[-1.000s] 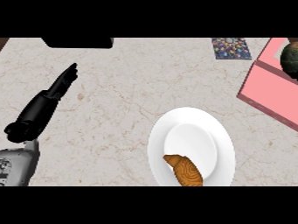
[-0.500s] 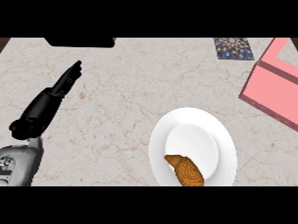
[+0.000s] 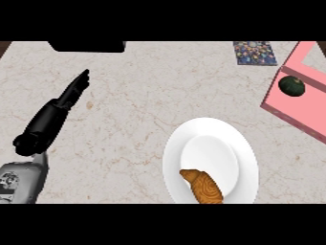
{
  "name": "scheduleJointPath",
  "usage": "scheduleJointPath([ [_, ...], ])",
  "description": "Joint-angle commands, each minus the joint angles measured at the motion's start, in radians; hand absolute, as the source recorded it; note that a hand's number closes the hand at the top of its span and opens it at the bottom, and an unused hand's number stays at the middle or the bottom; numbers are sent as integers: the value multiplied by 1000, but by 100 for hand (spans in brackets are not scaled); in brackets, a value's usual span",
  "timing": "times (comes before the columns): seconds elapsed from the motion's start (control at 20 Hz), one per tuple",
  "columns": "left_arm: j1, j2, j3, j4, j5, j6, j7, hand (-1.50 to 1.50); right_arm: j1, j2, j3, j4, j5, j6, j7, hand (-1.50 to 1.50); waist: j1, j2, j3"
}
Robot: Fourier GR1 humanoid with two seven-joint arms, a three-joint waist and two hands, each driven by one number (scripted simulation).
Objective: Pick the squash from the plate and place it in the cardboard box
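A small dark green squash [image 3: 291, 86] lies inside the pink box [image 3: 308, 111] at the right edge, close to the box's near-left wall. Below the middle sits the white plate [image 3: 211, 143], with only a brown croissant [image 3: 204, 187] on its lower part. My left hand [image 3: 51, 118] rests at the left side of the counter with its fingers straight and pointing up and to the right, holding nothing. It is far from both the plate and the box. Only the fingertips of my right hand show, at the top right edge.
A black object [image 3: 88, 46] stands at the counter's far edge, upper left. A small patterned card [image 3: 254, 52] lies flat near the box's upper left. The marble counter ends at a dark strip in the top left corner.
My right hand, seen with the squash at the top right a second ago, has drawn back to the right edge, with only its fingertips still in view. The squash now lies in the pink box. The view has hardly shifted.
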Motion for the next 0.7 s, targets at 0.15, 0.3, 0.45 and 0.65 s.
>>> scheduleJointPath([
  [0.15, -15, 19, 22, -1, 4, -3, 12, 0, -95, 73, -354, 157, -352, 83, 13, -150, -15, -7, 2],
  [0.3, -17, 6, 12, 6, 4, -3, 15, 0, -128, 53, -476, 263, -451, 81, 124, -150, -9, 2, 1],
  [0.45, -1, -11, -9, -23, -2, 0, 9, 0, -155, -33, -539, 333, -494, 75, 200, -150, 9, 6, 1],
  [0.65, -34, -32, -19, -6, -24, 24, 17, 0, -118, -91, -570, 375, -515, 41, 167, -150, 18, 15, 3],
])
